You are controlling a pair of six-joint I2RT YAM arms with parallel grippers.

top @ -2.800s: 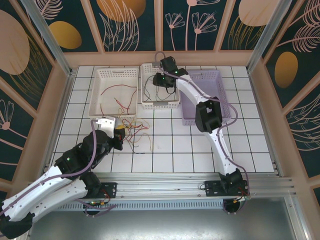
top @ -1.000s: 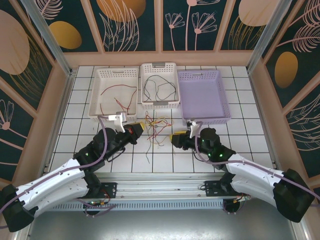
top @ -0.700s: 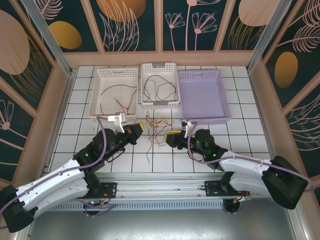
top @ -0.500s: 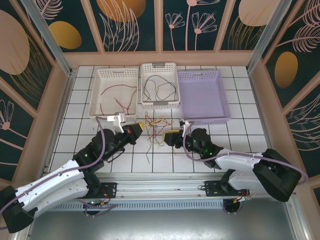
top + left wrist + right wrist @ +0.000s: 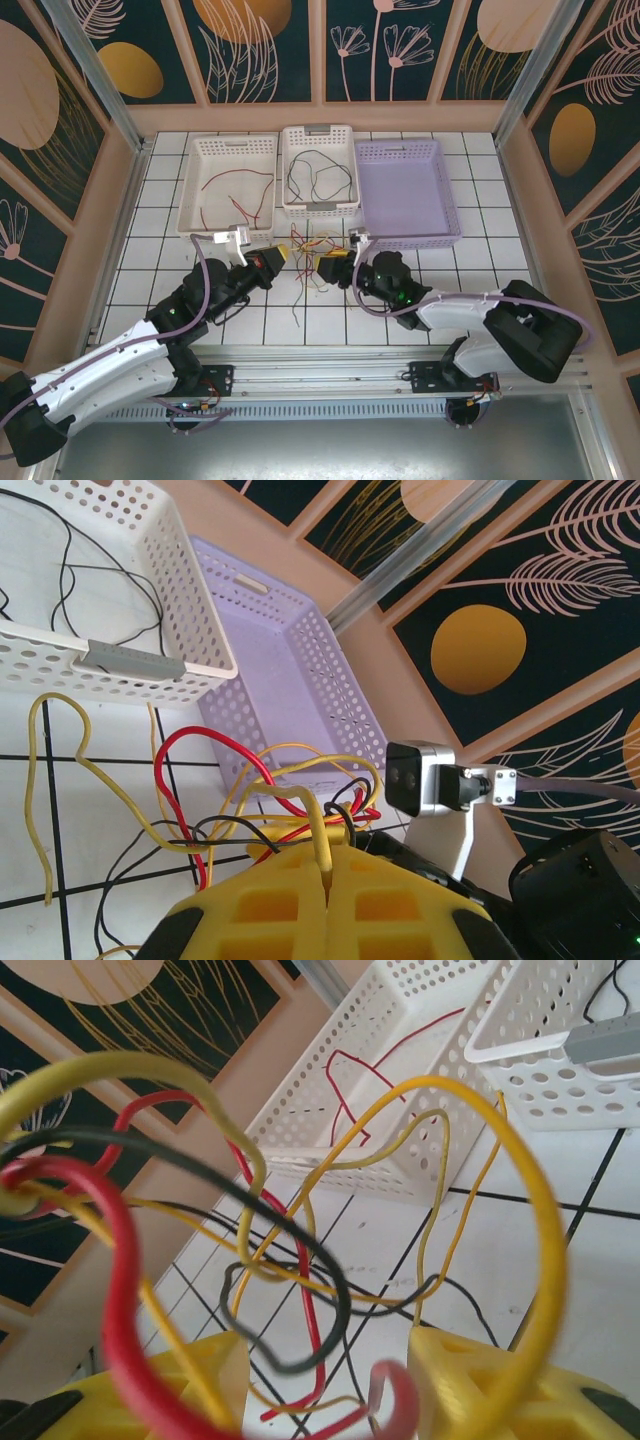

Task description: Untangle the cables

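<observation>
The cables [image 5: 304, 262], a tangle of thin red, black and yellow wires, hang in the air between my two grippers. My left gripper [image 5: 273, 261] is on their left side. In the left wrist view its yellow jaws [image 5: 328, 868] are shut on a yellow cable [image 5: 318, 825], with the rest of the bundle [image 5: 262, 798] looping just beyond. My right gripper [image 5: 331, 268] sits at the tangle's right side. Its jaws [image 5: 330, 1365] stand open, with red and black loops [image 5: 300, 1290] hanging in the gap between the fingers [image 5: 470, 1385].
Three baskets line the back. The left white one [image 5: 196, 190] holds a red cable [image 5: 232, 182]. The middle white one [image 5: 290, 170] holds black cables [image 5: 318, 178]. The purple one [image 5: 450, 200] is on the right. A wooden rim surrounds the table.
My right arm came back from the middle basket and has slid left into the tangle, its jaws now around some loops. My left gripper has kept its hold and barely moved.
</observation>
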